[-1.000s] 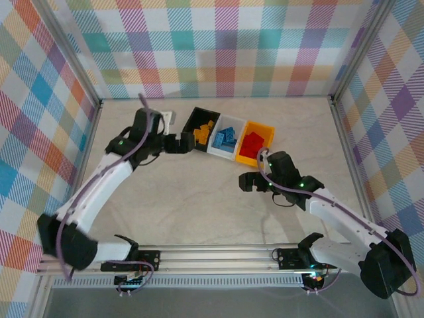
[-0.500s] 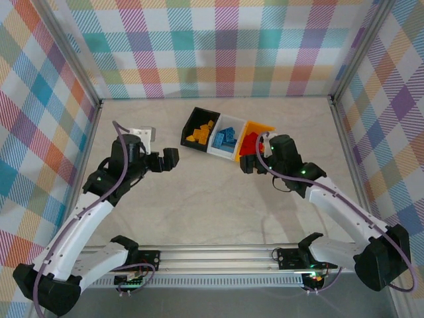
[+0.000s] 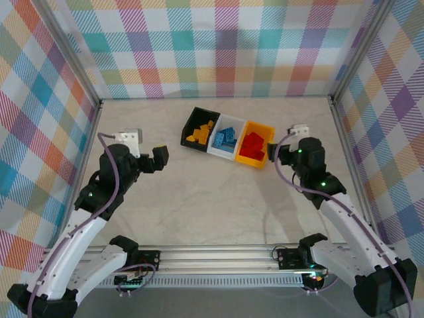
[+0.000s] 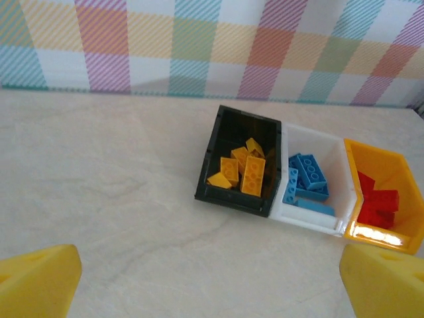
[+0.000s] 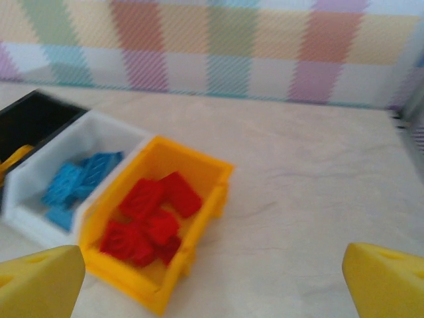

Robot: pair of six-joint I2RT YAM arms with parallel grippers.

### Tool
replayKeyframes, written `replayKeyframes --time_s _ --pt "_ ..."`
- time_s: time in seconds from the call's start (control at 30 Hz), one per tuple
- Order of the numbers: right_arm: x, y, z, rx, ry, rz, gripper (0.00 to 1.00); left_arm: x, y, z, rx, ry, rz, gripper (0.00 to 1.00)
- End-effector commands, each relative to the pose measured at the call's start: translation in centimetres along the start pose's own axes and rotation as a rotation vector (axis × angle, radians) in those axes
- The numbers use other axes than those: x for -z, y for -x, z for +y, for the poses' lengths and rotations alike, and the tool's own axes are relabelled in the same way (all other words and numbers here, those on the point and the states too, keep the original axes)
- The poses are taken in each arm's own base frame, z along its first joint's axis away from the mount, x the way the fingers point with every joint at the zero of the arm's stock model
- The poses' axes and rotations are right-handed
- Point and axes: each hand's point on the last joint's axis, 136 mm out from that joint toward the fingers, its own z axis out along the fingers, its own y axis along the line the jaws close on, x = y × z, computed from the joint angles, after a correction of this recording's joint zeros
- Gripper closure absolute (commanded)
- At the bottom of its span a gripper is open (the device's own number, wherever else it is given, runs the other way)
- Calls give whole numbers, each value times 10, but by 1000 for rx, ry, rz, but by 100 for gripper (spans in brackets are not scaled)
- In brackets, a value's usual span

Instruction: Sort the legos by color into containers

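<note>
first, arm bases: both sit on a metal rail (image 3: pixel 218 255) at the near edge of the bench (image 3: pixel 212 205).
left fingers (image 4: pixel 36 281): spread wide with nothing between them; the yellow pads show at the two lower corners of the left wrist view, bare bench between them.
left fingers, place: above the left part of the bench, pointed toward the bins, well apart from the black bin.
right fingers (image 5: pixel 40 278): also spread wide and empty, yellow pads at the lower corners of the right wrist view.
right fingers, place: just beside the right end of the orange bin in the top view; they do not touch it.
bins: three in a slanted row past the middle of the bench, side against side.
black bin (image 4: pixel 212 159): left end of the row, holds the yellow bricks (image 4: pixel 245 169).
white bin (image 4: pixel 311 222): in the middle, holds the blue bricks (image 4: pixel 305 175).
orange bin (image 5: pixel 205 225): right end, holds the red bricks (image 5: pixel 149 218).
bench around the bins: pale, marbled surface.
far side: plaid walls (image 3: pixel 218 46) on three sides.
</note>
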Motion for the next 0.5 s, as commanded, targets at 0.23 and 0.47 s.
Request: replayKeyframes --time_s 0.23,0.47 --pt "-18 -5 -61 -138 -99 -18 0 5 -12 12 -117 21 -178 0" --pt "-53 -34 -75 -196 -87 33 1 -1 -35 34 -104 121 -155 0"
